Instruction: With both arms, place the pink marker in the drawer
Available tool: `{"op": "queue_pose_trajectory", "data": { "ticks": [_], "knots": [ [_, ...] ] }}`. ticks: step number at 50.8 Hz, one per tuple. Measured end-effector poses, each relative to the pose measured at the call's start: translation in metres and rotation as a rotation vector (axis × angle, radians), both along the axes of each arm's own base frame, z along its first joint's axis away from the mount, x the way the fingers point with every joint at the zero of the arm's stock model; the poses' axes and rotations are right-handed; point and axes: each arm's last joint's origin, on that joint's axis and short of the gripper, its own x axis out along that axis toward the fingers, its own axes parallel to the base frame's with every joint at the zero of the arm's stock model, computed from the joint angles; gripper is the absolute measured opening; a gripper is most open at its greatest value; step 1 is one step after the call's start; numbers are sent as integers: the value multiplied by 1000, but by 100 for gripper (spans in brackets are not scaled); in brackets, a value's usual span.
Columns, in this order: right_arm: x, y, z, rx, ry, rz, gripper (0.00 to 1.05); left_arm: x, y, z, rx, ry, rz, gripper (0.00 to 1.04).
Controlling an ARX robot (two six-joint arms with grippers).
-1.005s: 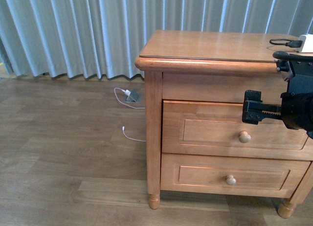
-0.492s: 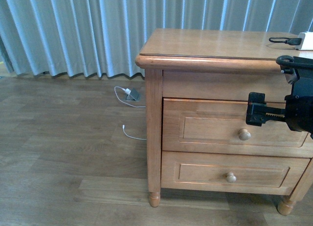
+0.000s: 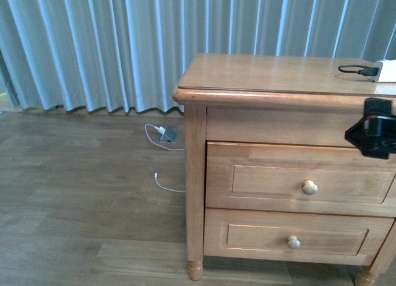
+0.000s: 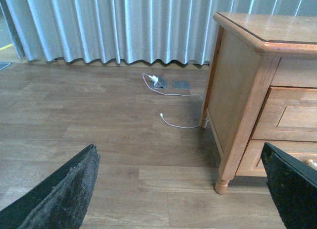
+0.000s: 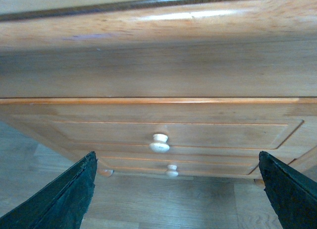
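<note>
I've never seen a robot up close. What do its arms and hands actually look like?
All black. In the front view only a chunky, angular piece of the right arm shows. Each wrist camera shows a tool as two broad, matte, slightly rough black fingers. No cables, markings or coverings are visible.

Angular matte-black robot arm housing at the frame edge; rough-textured black end effector fingers taper to blunt tips.

honey-coloured wooden dresser with paler round knob on the drawer; pale blue-grey pleated curtain; grey-brown plank floor; white cable; black right gripper.
</note>
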Motion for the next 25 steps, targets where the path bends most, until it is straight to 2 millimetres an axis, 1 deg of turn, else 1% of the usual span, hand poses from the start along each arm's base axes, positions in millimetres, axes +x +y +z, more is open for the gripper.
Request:
{"op": "queue_pose_trajectory", "data": {
  "ticks": [6, 10, 16, 19, 20, 25],
  "knots": [
    [-28, -7, 20, 20, -24, 11, 96, 0, 0, 0, 0, 0, 0, 99],
    [-51, -13, 36, 34, -42, 17, 96, 0, 0, 0, 0, 0, 0, 99],
    [-80, -21, 53, 53, -69, 24, 96, 0, 0, 0, 0, 0, 0, 99],
    [-96, -25, 59, 59, -78, 27, 96, 0, 0, 0, 0, 0, 0, 99],
    [-99, -25, 60, 60, -79, 29, 96, 0, 0, 0, 0, 0, 0, 99],
    [-125, -28, 64, 64, -80, 39, 96, 0, 0, 0, 0, 0, 0, 99]
  ]
}}
